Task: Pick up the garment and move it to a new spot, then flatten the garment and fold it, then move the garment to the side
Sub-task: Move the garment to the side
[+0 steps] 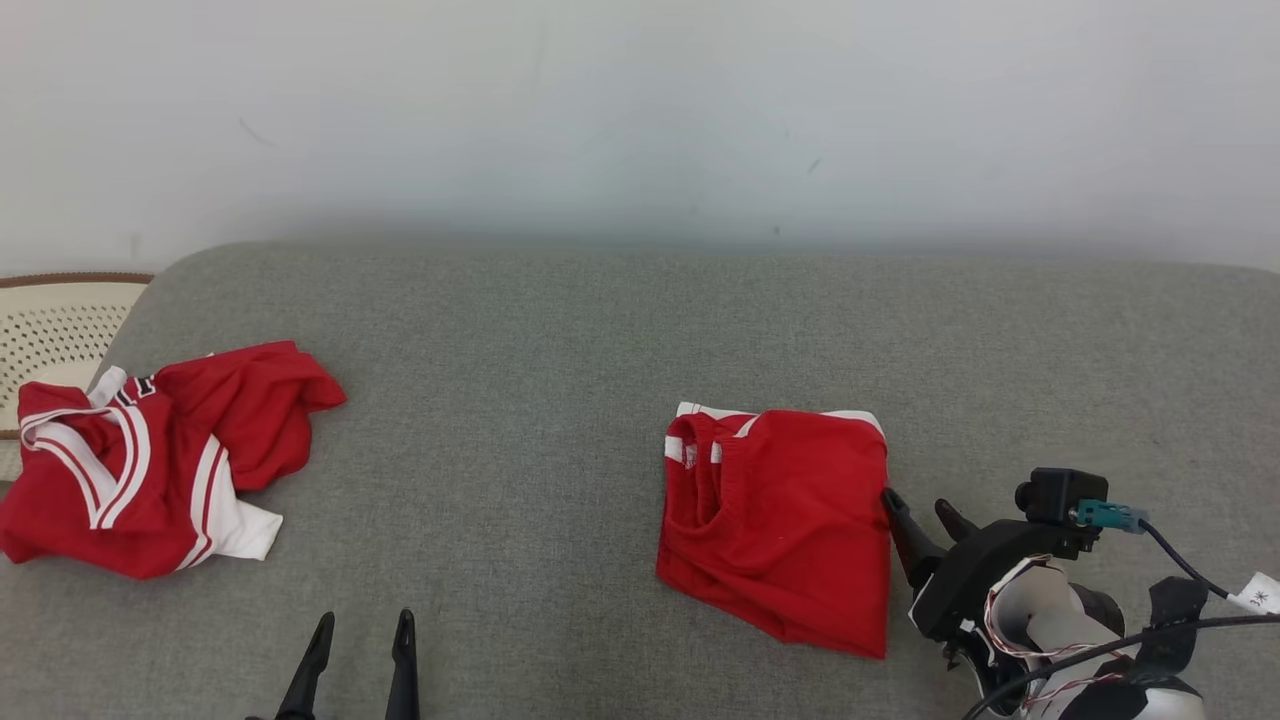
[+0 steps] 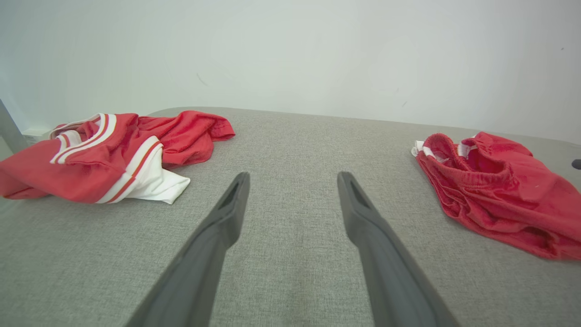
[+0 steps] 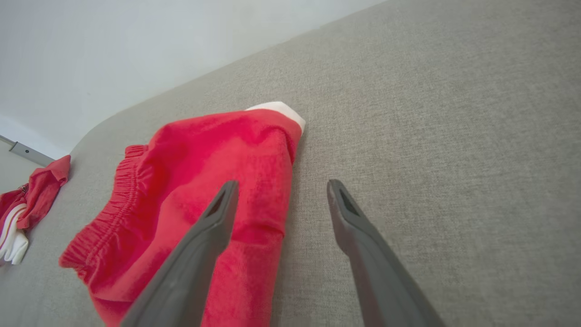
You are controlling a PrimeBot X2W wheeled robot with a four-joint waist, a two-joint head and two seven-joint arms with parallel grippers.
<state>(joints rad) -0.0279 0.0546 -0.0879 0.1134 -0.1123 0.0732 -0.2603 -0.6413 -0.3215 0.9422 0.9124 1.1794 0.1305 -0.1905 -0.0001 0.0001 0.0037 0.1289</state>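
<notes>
Head view crops left end effector; crumpled jersey overlaps basket.

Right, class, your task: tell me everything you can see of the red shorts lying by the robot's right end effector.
The shorts are red, of soft knit-looking cloth, with a gathered elastic waistband and white trim at the far edge. They lie folded into a rough, rumpled rectangle on the grey padded surface, right of centre. The open right end effector straddles their right edge, one finger over the cloth and one over bare surface; whether it touches them is unclear.
</notes>
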